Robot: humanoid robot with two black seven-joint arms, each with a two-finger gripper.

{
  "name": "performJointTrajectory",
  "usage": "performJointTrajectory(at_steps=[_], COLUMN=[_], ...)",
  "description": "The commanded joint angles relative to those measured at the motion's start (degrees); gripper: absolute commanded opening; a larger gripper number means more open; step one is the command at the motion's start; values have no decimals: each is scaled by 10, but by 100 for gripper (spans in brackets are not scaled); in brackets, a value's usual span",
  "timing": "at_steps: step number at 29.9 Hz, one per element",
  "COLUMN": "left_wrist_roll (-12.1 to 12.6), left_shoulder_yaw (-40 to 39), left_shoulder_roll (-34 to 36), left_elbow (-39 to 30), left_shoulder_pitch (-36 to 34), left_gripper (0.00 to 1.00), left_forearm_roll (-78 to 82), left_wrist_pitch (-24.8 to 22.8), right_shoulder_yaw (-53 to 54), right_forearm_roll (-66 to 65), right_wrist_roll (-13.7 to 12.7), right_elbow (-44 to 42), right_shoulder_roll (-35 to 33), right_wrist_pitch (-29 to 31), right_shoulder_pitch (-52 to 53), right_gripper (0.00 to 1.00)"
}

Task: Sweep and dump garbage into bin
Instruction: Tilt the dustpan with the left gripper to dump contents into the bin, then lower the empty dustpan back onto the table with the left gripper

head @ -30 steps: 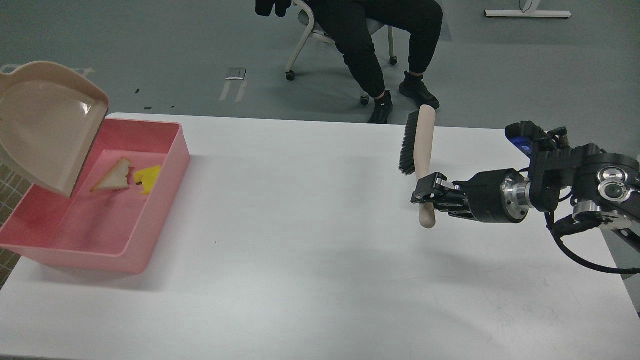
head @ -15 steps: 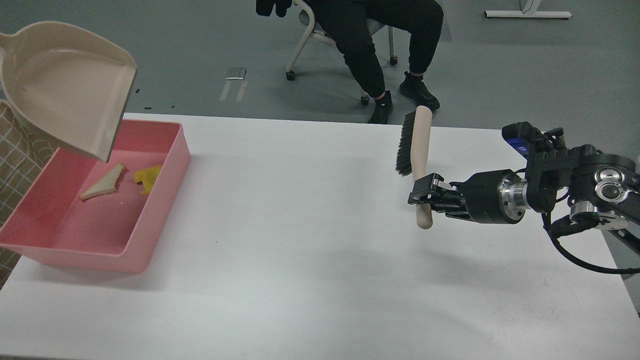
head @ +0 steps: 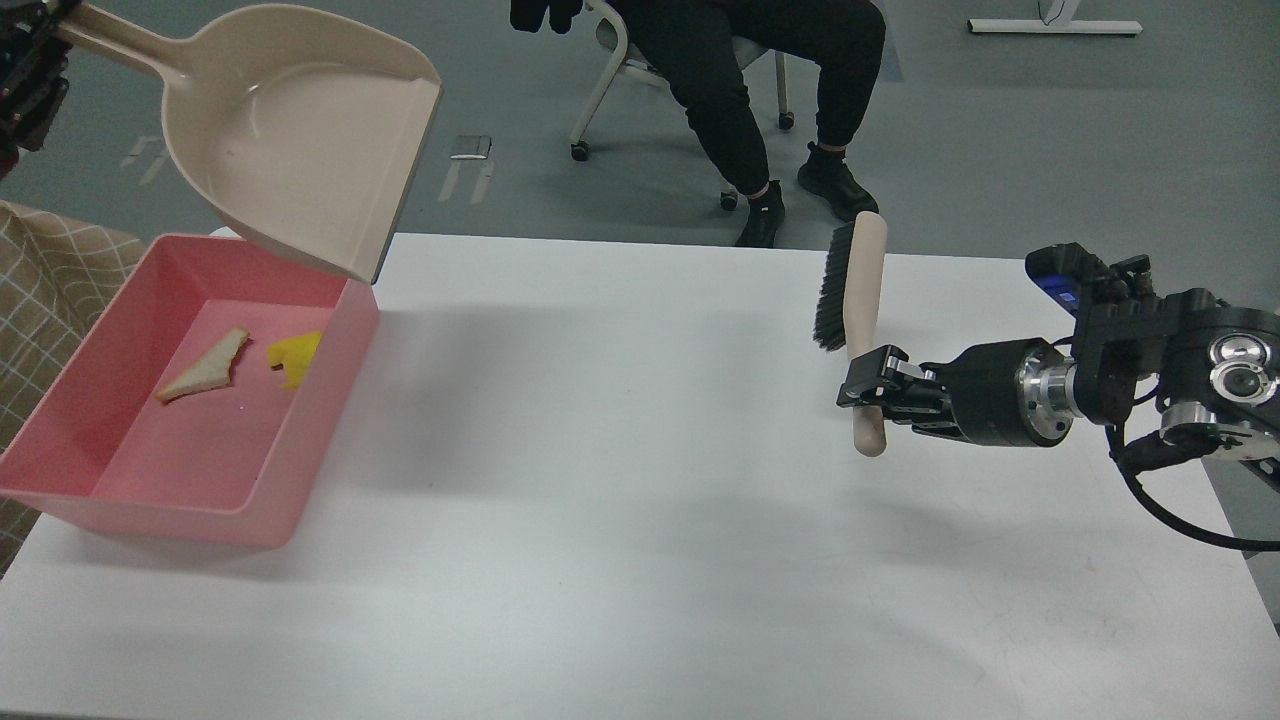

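With the bread slice [head: 205, 364] and sponge chunk [head: 294, 356] lying in the pink bin [head: 300, 440], the barely visible left gripper [head: 25, 75], grip unclear, holds the empty dustpan [head: 300, 150] aloft, while the right gripper [head: 868, 388] clamps the brush [head: 858, 310] upright, clear of the table [head: 620, 500].

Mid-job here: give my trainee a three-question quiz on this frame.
1. True or false: the bread and sponge lie inside the bin.
2. What does the right gripper hold? A) dustpan B) brush C) nothing
3. Fill in: the dustpan is held up over the bin's ____ corner.

Key: 1 true; 2 B, the brush; 3 far right.
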Motion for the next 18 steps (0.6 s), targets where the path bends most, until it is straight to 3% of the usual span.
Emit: performJointTrajectory(at_steps=[1, 6, 18], left_wrist_roll=[0, 0, 0], left_shoulder_yaw=[7, 20, 23], left_shoulder_roll=[-33, -80, -180], left_elbow=[-30, -76, -81], left_shoulder_pitch=[9, 34, 100], left_gripper=[0, 0, 0], left_forearm_roll=[1, 2, 38], left_wrist_pitch=[37, 89, 150], right_shoulder_yaw=[0, -2, -5], right_forearm_roll=[0, 0, -5], right_wrist_roll=[0, 0, 0], right_elbow=[-8, -20, -39], right_shoulder_roll=[-6, -9, -11], right_wrist_pitch=[0, 0, 0], right_shoulder_pitch=[-3, -7, -29], right_gripper=[0, 0, 0])
